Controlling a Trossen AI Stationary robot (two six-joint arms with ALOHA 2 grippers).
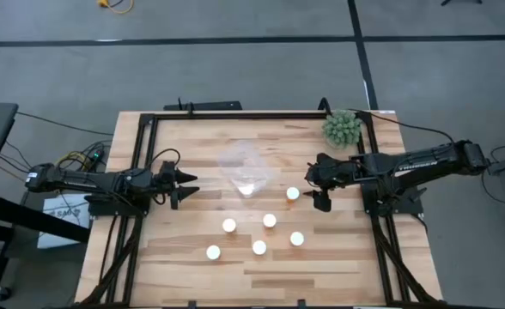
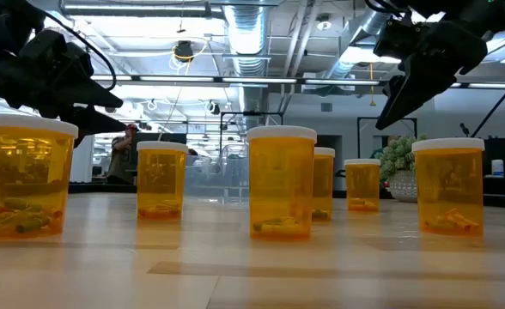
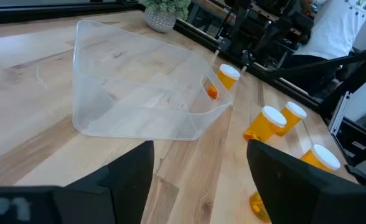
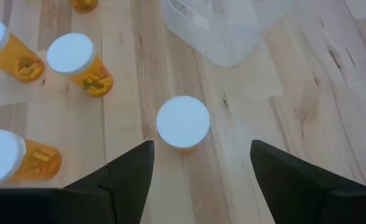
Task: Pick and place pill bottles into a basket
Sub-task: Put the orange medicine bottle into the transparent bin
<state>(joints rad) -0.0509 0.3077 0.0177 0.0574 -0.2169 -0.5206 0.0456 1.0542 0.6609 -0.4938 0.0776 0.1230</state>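
Several pill bottles with white caps and orange bodies stand upright on the wooden table. One (image 1: 293, 194) stands apart from the rest (image 1: 270, 221) (image 1: 229, 226) (image 1: 259, 247). The clear basket (image 1: 246, 167) rests on its bottom at the table's middle and also shows in the left wrist view (image 3: 139, 87). My right gripper (image 1: 314, 190) is open and hovers just right of and above the lone bottle (image 4: 183, 121), which shows ahead between its fingers (image 4: 201, 144). My left gripper (image 1: 188, 189) is open and empty, left of the basket, pointing at it (image 3: 200, 144).
A green plant ball (image 1: 342, 127) in a pot sits at the far right corner. A black frame (image 1: 149, 120) borders the table. In the low view the bottles (image 2: 281, 182) stand in a row and both grippers hang above them. People show in the room beyond.
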